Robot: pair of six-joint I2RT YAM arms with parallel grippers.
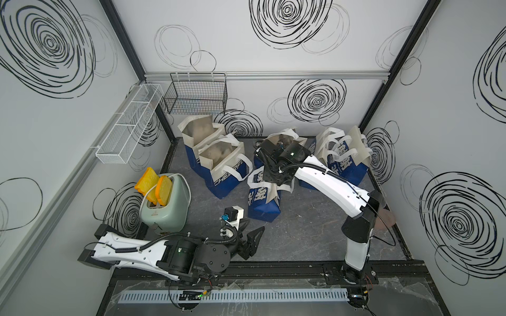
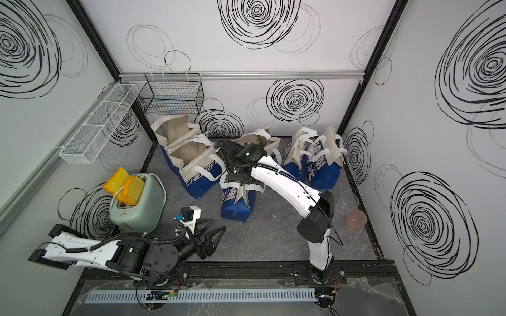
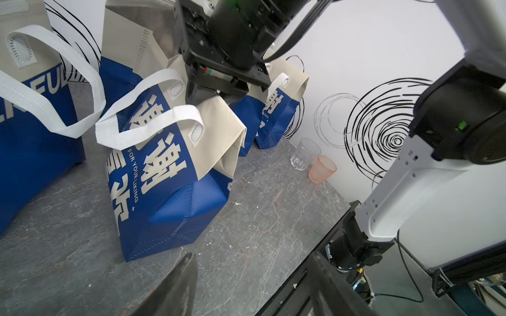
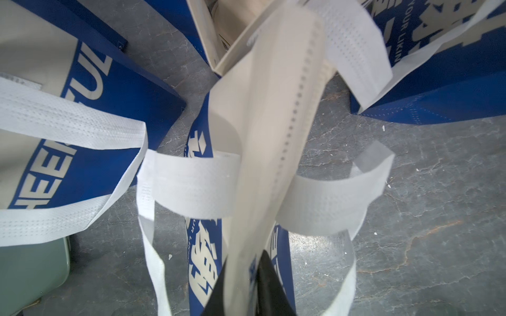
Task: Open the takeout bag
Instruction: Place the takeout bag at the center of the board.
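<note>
Shut top edge of takeout bag [image 1: 264, 202] is seen betw. right gripper [image 4: 243, 276] jaws; firm grip can't be told. One rim layer only should be pulled; left gripper [image 3: 253, 260] open, empty.

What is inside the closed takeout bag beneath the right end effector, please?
Nothing inside shows. The takeout bag has its beige top pressed flat together, the edge between the jaws of the right end effector, so any contents are covered.

Takeout bag [image 3: 164, 177] at the right hand [image 4: 242, 295]: non-woven cloth, matt, finely ribbed, with dot-embossed seams. Handles [image 3: 178, 112]: white non-woven, dimpled. Worktop [image 3: 260, 219]: dark, stone-look, veined, dull. Clear cup [image 3: 304, 153] and pink cup [image 3: 322, 169]: ribbed plastic. Toaster [image 1: 167, 210]: smooth, glossy shell.
</note>
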